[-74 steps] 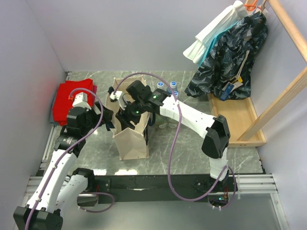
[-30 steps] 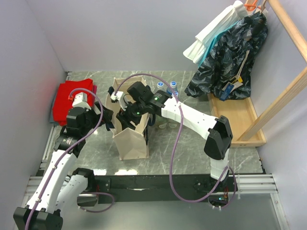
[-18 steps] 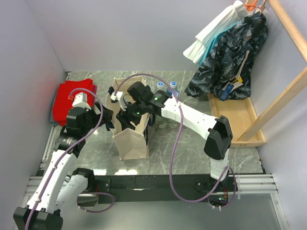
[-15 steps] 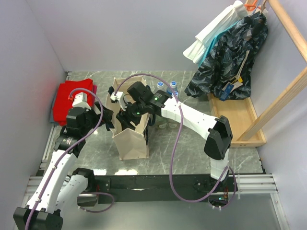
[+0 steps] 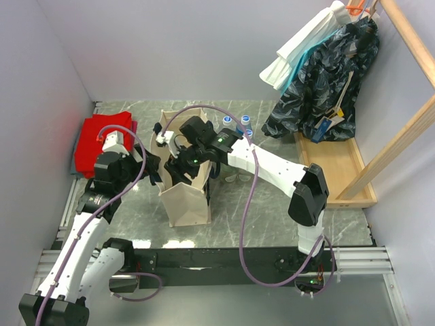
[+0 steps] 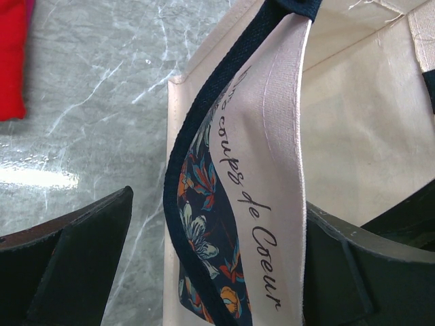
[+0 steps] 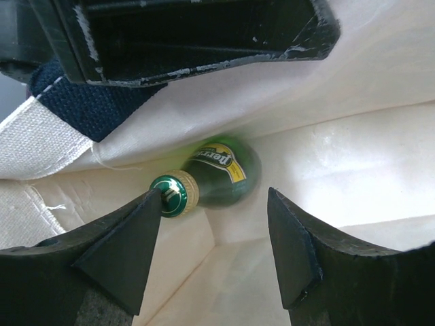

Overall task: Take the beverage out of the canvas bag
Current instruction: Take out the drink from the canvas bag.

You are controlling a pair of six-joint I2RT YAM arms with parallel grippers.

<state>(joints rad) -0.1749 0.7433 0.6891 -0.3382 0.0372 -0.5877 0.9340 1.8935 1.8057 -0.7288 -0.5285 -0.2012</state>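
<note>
Top external view: canvas bag [image 5: 187, 200] stands upright, mouth up, on the grey marble table [image 5: 272, 217], between the two arms. Right arm reaches over from the right and its wrist dips into the bag's mouth. Left arm comes in from the left, at the bag's left rim. Red cloth [image 5: 102, 139] lies folded at far left, well apart from the bag. Blue-capped water bottles [image 5: 238, 123] stand just behind the right arm. Clothes [image 5: 323, 81] hang above a wooden rack [image 5: 340, 170] at right. Left wrist view: left gripper [image 6: 217, 204] is spread wide and straddles the bag's side wall, one finger outside over the table, the other inside the bag. The wall passes between the fingers, with its navy strap [image 6: 204, 136] and a floral print with script lettering. A clear gap shows on the outer side, so the cloth is not clamped. Right wrist view: right gripper [image 7: 212, 197] is down inside the bag, fingers parted, holding nothing. Beverage [image 7: 221, 173] is a green glass bottle with a yellow label and green cap, in a bottom corner of the bag, cap pointing toward the left-hand finger. Lying flat or leaning: cannot tell. The bottle appears between the two fingertips; contact with either pad cannot be judged from this angle.
</note>
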